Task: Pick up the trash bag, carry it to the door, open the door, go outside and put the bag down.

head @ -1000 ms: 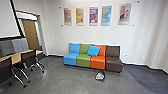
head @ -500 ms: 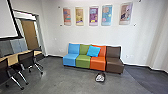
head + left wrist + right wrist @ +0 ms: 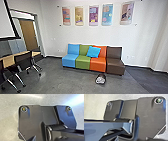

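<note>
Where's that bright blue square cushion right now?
In the head view, a little right of the picture's centre, the bright blue square cushion leans against the backrests where the green padded seat meets the orange padded seat.

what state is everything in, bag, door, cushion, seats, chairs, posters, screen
bag, lying on the floor, not picked up; too unclear to tell if tied
wooden door, looks shut
blue cushion, propped up, tilted
coloured seats, lined up side by side
chairs, upright at the table
posters, hung in a row
screen, blank
</note>
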